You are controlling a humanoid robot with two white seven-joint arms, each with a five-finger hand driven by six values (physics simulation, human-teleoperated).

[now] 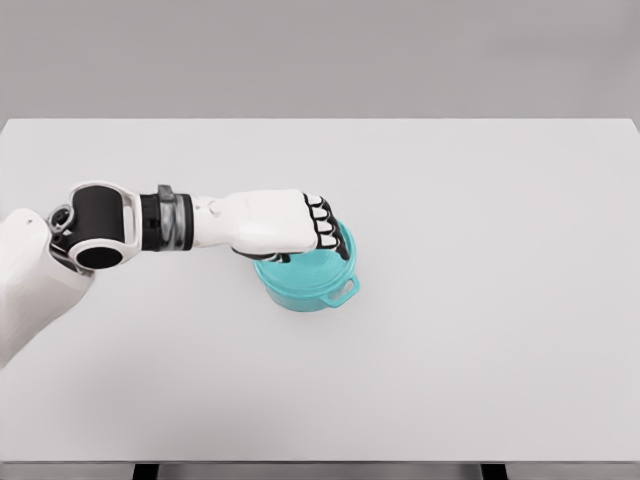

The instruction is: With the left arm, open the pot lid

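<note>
The left hand [275, 222] sits curled over the lid [335, 262] of the teal pot [310, 285] on the white counter [480, 300]; whether it grips the lid is hidden

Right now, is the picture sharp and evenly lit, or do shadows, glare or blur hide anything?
Head view: flat, even light on the table, no glare; only a faint, soft shadow under the pot. Edges look slightly soft, as in a low-resolution render. The left hand covers most of the lid, so the grip itself is hidden by the hand, not by shadow.
</note>
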